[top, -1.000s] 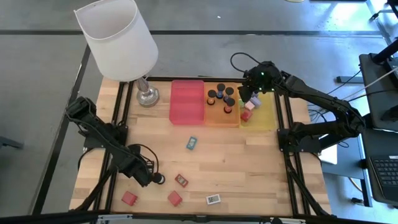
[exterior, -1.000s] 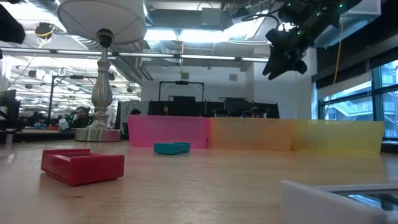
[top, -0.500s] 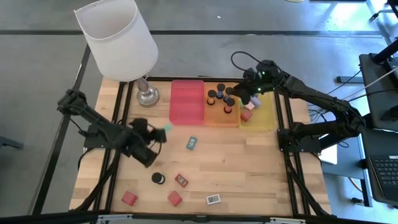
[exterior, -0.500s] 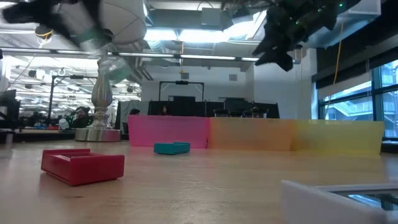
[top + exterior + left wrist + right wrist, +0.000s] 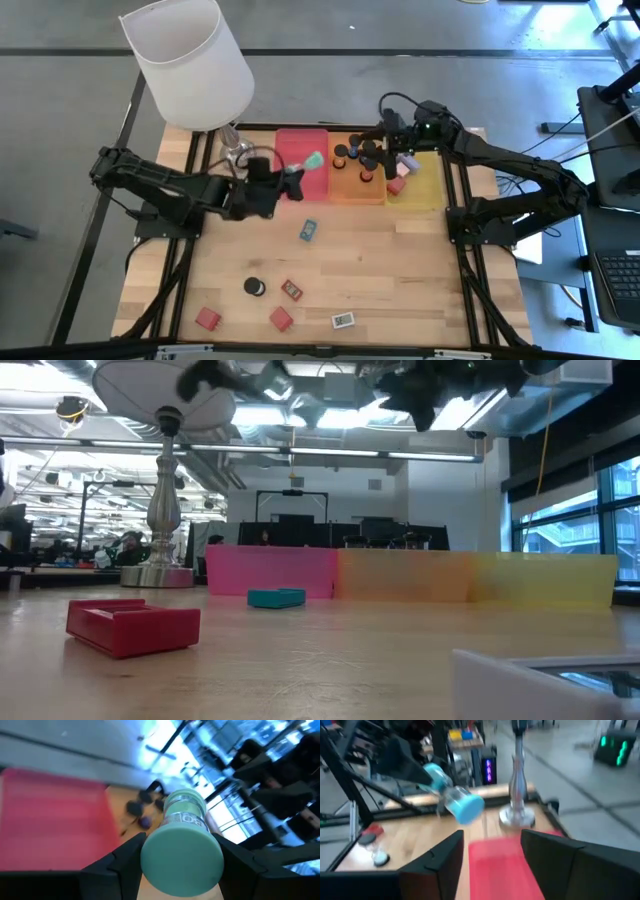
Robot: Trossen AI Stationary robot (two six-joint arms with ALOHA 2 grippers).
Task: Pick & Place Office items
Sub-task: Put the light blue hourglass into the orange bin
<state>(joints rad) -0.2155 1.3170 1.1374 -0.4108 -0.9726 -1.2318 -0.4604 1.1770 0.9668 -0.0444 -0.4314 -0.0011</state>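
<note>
My left gripper (image 5: 297, 177) reaches nearly level over the near part of the red tray (image 5: 300, 150), shut on a green-topped cylinder (image 5: 182, 845) with a clear labelled body. My right gripper (image 5: 373, 150) hangs open above the orange tray (image 5: 348, 188), over several black cylinders (image 5: 355, 162) standing in it; nothing shows between its fingers (image 5: 445, 857). The right wrist view shows the held cylinder (image 5: 462, 802) from the right side. Loose on the table lie a teal block (image 5: 308, 229), a black cylinder (image 5: 254, 286), red blocks (image 5: 281, 319) and a white block (image 5: 343, 320). My left gripper pinches the cylinder between its two fingers (image 5: 125, 862), on the sides by its green end (image 5: 150, 865). The fingers lie almost level, coming from the table's left, and the cylinder sticks out past them along their line. It is lifted clear above the red tray.
A white-shaded lamp (image 5: 190, 60) stands at the far left, its metal base (image 5: 237, 152) just left of the red tray. The yellow tray (image 5: 422, 188) at the far right holds a red piece and a lavender one. The two grippers are close together over the trays.
My left gripper has risen from the near left of the table and swung toward the far edge and right, tipping from pointing down to nearly level, carrying the green-topped cylinder over the red tray. My right gripper has moved left from the yellow tray to above the orange one, tipping toward level.
</note>
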